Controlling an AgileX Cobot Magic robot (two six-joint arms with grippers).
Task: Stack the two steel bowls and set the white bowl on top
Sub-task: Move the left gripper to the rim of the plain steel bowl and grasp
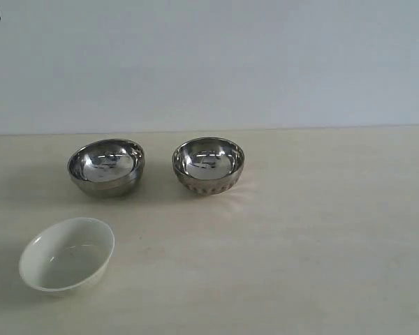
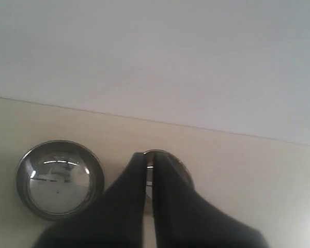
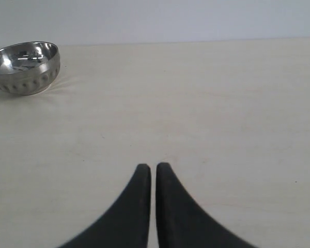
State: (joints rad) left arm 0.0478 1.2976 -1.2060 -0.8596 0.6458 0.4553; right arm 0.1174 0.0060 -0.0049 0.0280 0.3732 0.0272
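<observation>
Smooth steel bowl [image 1: 106,167] far left, ribbed steel bowl [image 1: 208,165] beside it on right, apart. White bowl [image 1: 67,255] near left. L gripper [image 2: 149,156], R gripper [image 3: 153,166]: fingers pinched together, empty.

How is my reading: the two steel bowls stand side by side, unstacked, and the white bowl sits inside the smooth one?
Not quite. The exterior view shows the white bowl resting by itself on the table, nearer the camera than the smooth steel bowl, not inside it. The rest holds: the smooth one and the ribbed steel bowl stand side by side, unstacked.
</observation>
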